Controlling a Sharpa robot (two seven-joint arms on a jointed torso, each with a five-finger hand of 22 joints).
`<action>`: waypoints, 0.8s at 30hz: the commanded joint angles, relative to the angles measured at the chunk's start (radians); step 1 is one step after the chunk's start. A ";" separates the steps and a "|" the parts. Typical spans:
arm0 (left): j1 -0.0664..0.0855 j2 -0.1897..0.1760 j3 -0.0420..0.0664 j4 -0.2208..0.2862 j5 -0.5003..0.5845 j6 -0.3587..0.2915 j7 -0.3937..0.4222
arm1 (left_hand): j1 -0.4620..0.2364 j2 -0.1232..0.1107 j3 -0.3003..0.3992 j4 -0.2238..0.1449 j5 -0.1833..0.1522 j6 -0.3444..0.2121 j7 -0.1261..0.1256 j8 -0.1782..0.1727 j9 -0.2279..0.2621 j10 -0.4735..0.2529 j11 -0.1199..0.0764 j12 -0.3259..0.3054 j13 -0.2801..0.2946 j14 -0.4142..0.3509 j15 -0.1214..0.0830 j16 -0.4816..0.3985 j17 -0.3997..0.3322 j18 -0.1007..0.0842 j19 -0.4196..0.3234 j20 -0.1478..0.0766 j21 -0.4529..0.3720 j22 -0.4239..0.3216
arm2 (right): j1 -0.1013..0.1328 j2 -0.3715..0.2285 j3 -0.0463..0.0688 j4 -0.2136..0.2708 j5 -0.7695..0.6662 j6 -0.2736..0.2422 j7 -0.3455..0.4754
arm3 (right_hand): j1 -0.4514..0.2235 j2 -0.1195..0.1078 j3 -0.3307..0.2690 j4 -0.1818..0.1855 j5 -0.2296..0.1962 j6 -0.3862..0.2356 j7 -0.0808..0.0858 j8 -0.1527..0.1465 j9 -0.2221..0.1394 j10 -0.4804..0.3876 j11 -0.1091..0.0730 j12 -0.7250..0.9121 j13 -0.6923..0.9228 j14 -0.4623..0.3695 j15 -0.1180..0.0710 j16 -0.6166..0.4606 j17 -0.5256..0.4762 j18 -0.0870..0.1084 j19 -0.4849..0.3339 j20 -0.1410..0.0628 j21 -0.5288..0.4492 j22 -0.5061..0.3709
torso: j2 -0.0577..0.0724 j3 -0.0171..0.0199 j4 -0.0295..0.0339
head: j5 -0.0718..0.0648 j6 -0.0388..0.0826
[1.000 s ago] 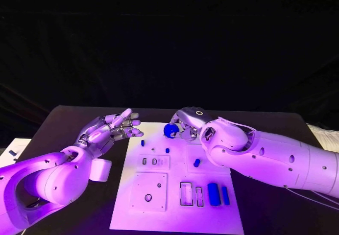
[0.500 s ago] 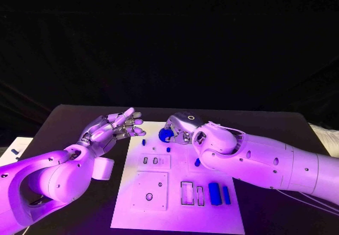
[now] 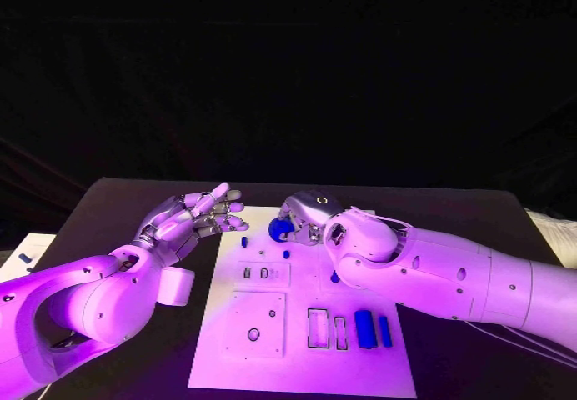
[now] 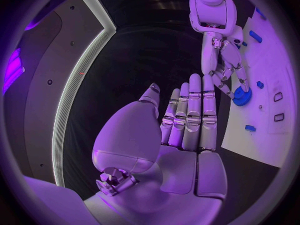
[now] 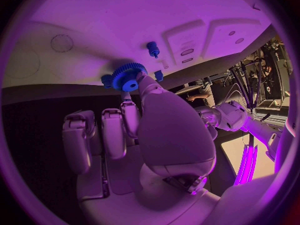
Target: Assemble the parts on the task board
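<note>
Above the flat white task board [image 3: 301, 350], right hand [image 3: 308, 218] pinches a toothed blue gear [image 3: 283, 229]; left hand [image 3: 193, 218] splayed, holding nothing.

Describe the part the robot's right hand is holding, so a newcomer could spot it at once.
Start at the white task board and go to its far edge, where the right hand reaches in. Its fingers hold a round blue gear, toothed, unlike the small pegs and long bars nearby.

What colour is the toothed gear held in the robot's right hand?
Blue: the gear, held by the right hand, shows best in the right wrist view.
</note>
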 commanded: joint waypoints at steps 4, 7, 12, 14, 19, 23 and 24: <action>0.002 0.002 0.001 0.002 -0.004 0.022 0.002 | 0.013 0.000 0.001 -0.006 -0.001 -0.003 0.005 -0.007 0.001 -0.009 0.000 -0.003 0.001 -0.009 0.000 -0.002 0.001 0.010 -0.006 0.002 -0.002 0.001 | -0.001 0.013 -0.002 -0.013 -0.014 0.017 -0.016 | -0.033 -0.009 0.007 0.005 -0.026 -0.059 0.012 -0.015 -0.007 -0.022 0.008 -0.048 -0.034 0.063 0.010 -0.014 0.078 -0.001 0.083 0.005 -0.003 0.239 | 0.000 -0.0005 0.0010 | -0.001 -0.001; 0.002 0.002 0.001 0.003 -0.004 0.022 0.002 | 0.013 0.000 0.001 -0.006 -0.001 -0.003 0.005 -0.007 0.001 -0.009 0.000 -0.003 0.001 -0.009 0.000 -0.002 0.001 0.010 -0.006 0.002 -0.002 0.001 | 0.000 0.017 -0.002 -0.018 -0.013 0.021 -0.024 | -0.045 -0.015 0.007 0.009 -0.033 -0.084 0.016 -0.016 -0.007 -0.032 0.012 -0.073 -0.047 0.061 0.013 -0.020 0.073 0.001 0.078 0.009 -0.006 0.233 | 0.000 -0.0008 0.0015 | -0.001 -0.001; 0.002 0.001 0.001 0.003 -0.004 0.023 0.001 | 0.015 0.002 0.002 -0.009 -0.001 -0.003 0.005 -0.007 0.002 -0.009 0.000 -0.003 0.001 -0.010 0.000 -0.002 0.004 0.010 -0.006 0.002 -0.002 0.001 | 0.000 0.020 -0.003 -0.024 -0.008 0.032 -0.024 | -0.066 -0.028 0.006 0.023 -0.042 -0.136 0.022 -0.016 -0.008 -0.063 0.017 -0.149 -0.090 0.058 0.019 -0.032 0.061 0.005 0.066 0.014 -0.012 0.219 | 0.000 -0.0008 0.0007 | 0.000 -0.001; 0.002 0.001 0.001 0.004 -0.004 0.023 0.001 | 0.015 0.002 0.002 -0.009 -0.001 -0.003 0.005 -0.007 0.002 -0.009 0.000 -0.003 0.001 -0.010 0.000 -0.002 0.004 0.010 -0.006 0.002 -0.002 0.001 | 0.000 0.021 -0.003 -0.025 -0.006 0.034 -0.023 | -0.071 -0.033 0.007 0.028 -0.042 -0.147 0.023 -0.016 -0.008 -0.069 0.019 -0.165 -0.099 0.057 0.020 -0.035 0.058 0.005 0.065 0.016 -0.013 0.216 | 0.000 -0.0008 0.0004 | 0.000 -0.001; 0.002 0.000 0.001 0.004 -0.005 0.024 0.000 | 0.015 0.002 0.002 -0.009 -0.001 -0.003 0.005 -0.008 0.002 -0.009 0.000 -0.003 0.001 -0.010 0.000 -0.002 0.004 0.010 -0.006 0.002 -0.002 0.001 | 0.000 0.022 -0.003 -0.026 -0.001 0.040 -0.021 | -0.086 -0.039 0.008 0.042 -0.040 -0.161 0.025 -0.014 -0.006 -0.074 0.021 -0.183 -0.109 0.057 0.022 -0.039 0.054 0.006 0.062 0.018 -0.015 0.214 | 0.000 -0.0002 0.0010 | 0.000 -0.001; 0.002 -0.001 0.001 0.005 -0.005 0.024 0.000 | 0.015 0.002 0.002 -0.009 -0.002 -0.003 0.005 -0.008 0.002 -0.010 0.000 -0.003 0.002 -0.010 0.000 -0.002 0.004 0.010 -0.006 0.002 -0.002 0.001 | 0.000 0.021 -0.003 -0.026 0.000 0.044 -0.019 | -0.098 -0.040 0.010 0.054 -0.035 -0.158 0.025 -0.011 -0.004 -0.071 0.022 -0.181 -0.108 0.057 0.023 -0.038 0.056 0.006 0.063 0.019 -0.015 0.215 | 0.000 -0.0002 0.0004 | -0.001 -0.001; 0.002 -0.001 0.001 0.005 -0.005 0.024 0.000 | 0.015 0.002 0.002 -0.009 -0.002 -0.003 0.005 -0.008 0.002 -0.010 0.000 -0.003 0.002 -0.010 0.000 -0.002 0.004 0.010 -0.006 0.002 -0.002 0.001 | 0.000 0.021 -0.003 -0.026 0.001 0.044 -0.019 | -0.099 -0.040 0.011 0.054 -0.034 -0.157 0.025 -0.011 -0.004 -0.070 0.021 -0.180 -0.107 0.057 0.023 -0.038 0.057 0.006 0.063 0.019 -0.014 0.215 | 0.000 -0.0001 0.0002 | -0.001 0.000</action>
